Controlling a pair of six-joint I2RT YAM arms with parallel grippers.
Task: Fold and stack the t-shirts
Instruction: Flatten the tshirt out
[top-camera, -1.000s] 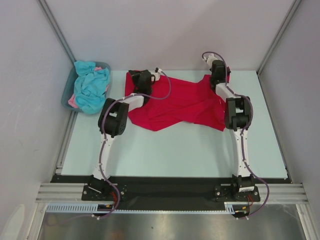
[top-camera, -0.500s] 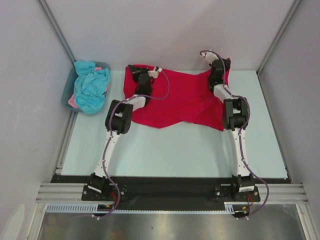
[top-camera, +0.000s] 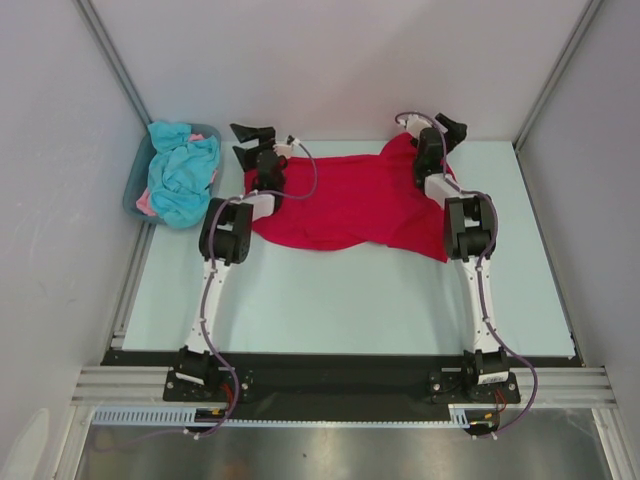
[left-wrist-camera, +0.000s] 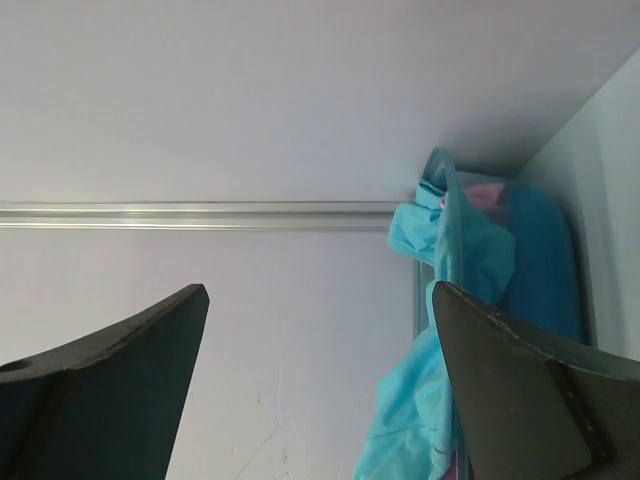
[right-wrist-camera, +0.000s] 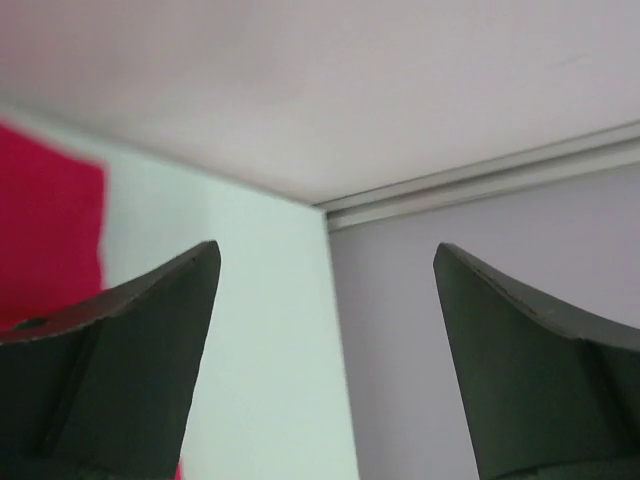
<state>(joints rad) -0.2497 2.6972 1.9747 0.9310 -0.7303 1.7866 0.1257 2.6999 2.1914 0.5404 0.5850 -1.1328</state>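
Since a second ago the left arm has swung left over the pale green desk (top-camera: 350, 300), the right arm hardly moving, and the crimson red cloth t-shirt (top-camera: 350, 205) is lying flatter along its far edge, its near hem rumpling. Folding over that rumple is risking a crooked fold. Turquoise cloth (left-wrist-camera: 410, 230) is spilling from the grey-blue plastic tub (top-camera: 130, 200) at the far left corner, where the nearby left fingers (left-wrist-camera: 110, 380) could be snagging it. Left fingers and right fingers (right-wrist-camera: 110, 340) are standing spread, gripping nothing. Only the top view is showing the whole shirt; the right wrist is catching just a red sliver.
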